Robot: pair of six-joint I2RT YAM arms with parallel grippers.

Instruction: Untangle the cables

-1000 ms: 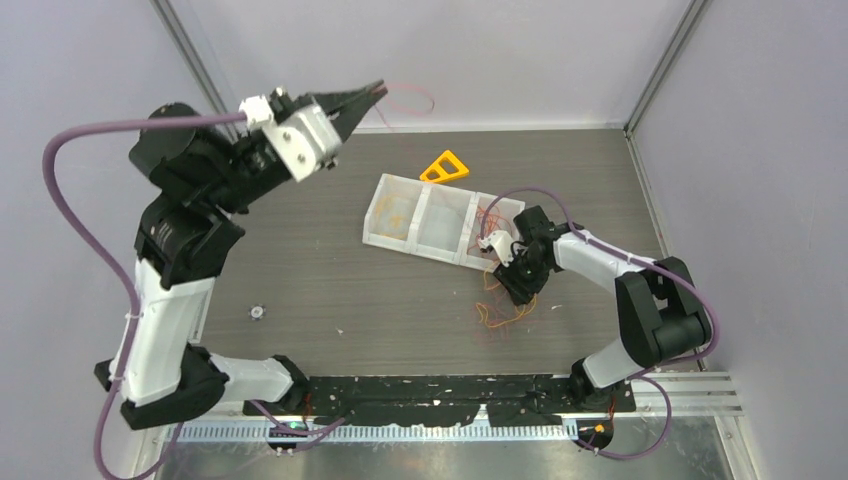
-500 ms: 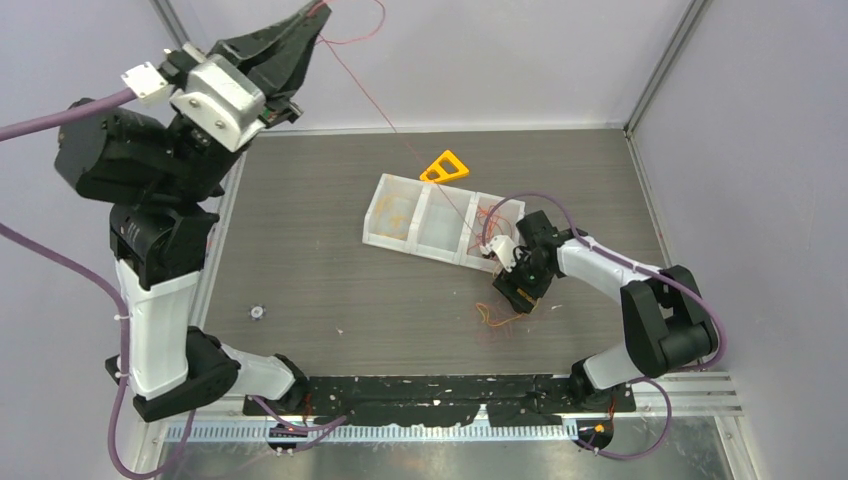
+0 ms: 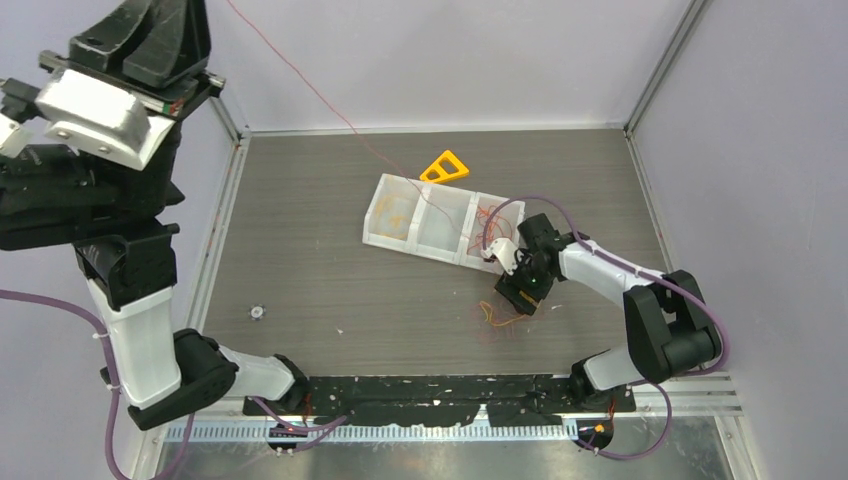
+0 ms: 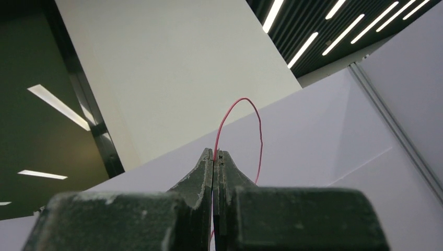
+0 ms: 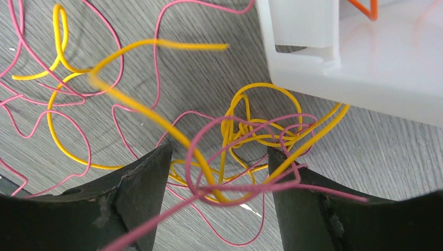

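Note:
My left gripper [image 4: 214,151] is raised high at the top left, shut on a thin red cable [image 4: 259,136] that loops above its tips. In the top view that red cable [image 3: 300,77] runs as a long slanting line from the top edge down toward the tray's right end. My right gripper [image 5: 219,149] hovers low over the table beside the tray, open. A knot of yellow cable [image 5: 156,117] and pink-red cable [image 5: 196,141] lies between and across its fingers. Loose loops of the tangle [image 3: 500,315] spread on the table just in front of it.
A white three-compartment tray [image 3: 410,247] sits mid-table, with orange and red wires in its left and right compartments; its corner [image 5: 313,52] is close to my right gripper. An orange-yellow triangle [image 3: 445,167] lies behind it. A small round part [image 3: 257,312] lies at the left.
The left arm has swung up and to the left, drawing the red cable out into a long line. The right gripper has opened wider over the tangle.

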